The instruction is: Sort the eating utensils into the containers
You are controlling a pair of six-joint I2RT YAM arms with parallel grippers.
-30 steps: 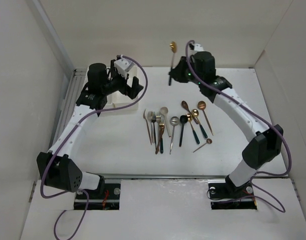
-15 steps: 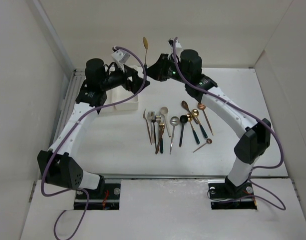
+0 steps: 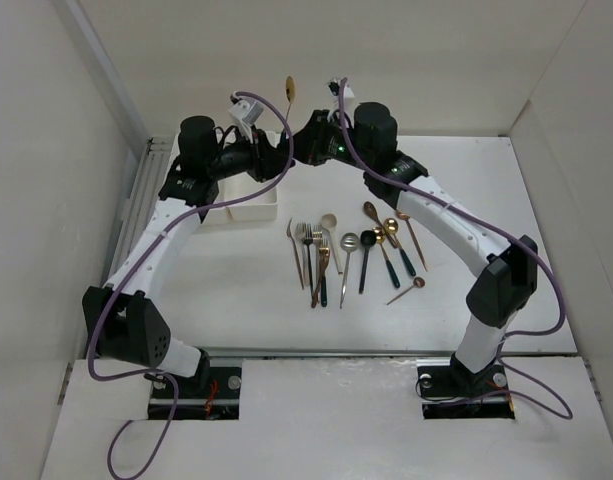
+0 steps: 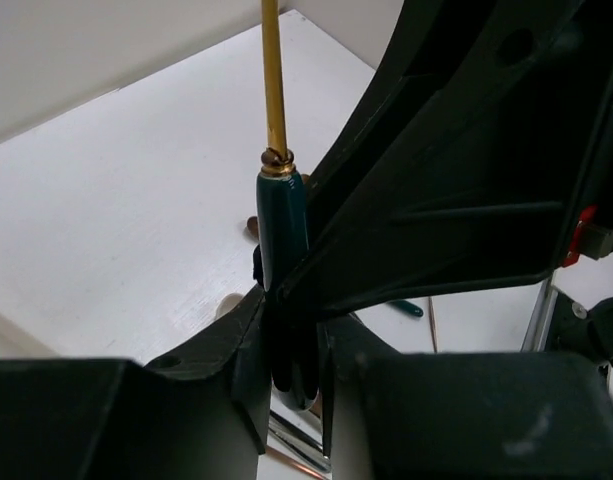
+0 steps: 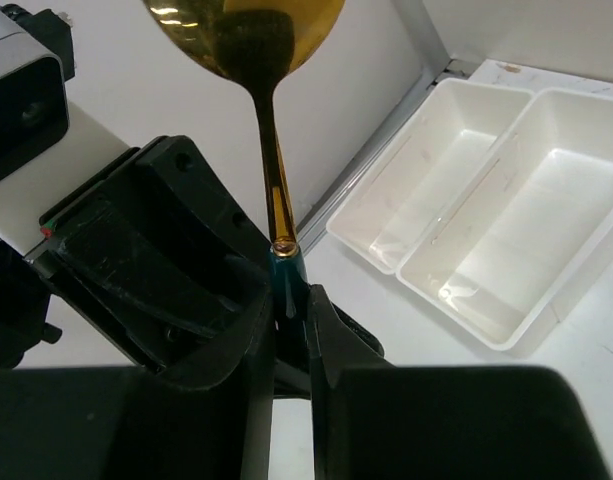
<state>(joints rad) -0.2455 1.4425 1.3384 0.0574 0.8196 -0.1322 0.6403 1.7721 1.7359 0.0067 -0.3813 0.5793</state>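
A gold spoon (image 3: 290,90) with a dark teal handle stands upright in the air above the table's back, just left of centre. My right gripper (image 3: 306,150) is shut on that teal handle (image 5: 286,272), the gold bowl (image 5: 244,28) rising above it. My left gripper (image 3: 282,160) meets it from the other side. Its jaws are closed against the same handle (image 4: 283,225), just under the right gripper's hold. Below them sit the white containers (image 3: 254,208), partly hidden by the left arm; both bins (image 5: 466,180) look empty. Several other eating utensils (image 3: 324,255) lie in a row at the table's middle.
More spoons (image 3: 391,238) lie to the right of the forks, and one small copper spoon (image 3: 408,289) lies apart nearer the front. A metal rail (image 3: 146,190) runs along the table's left edge. White walls close in the back and sides.
My right arm carried the gold spoon left from the back centre to the left gripper. The left gripper was open; it has closed on the spoon's handle.
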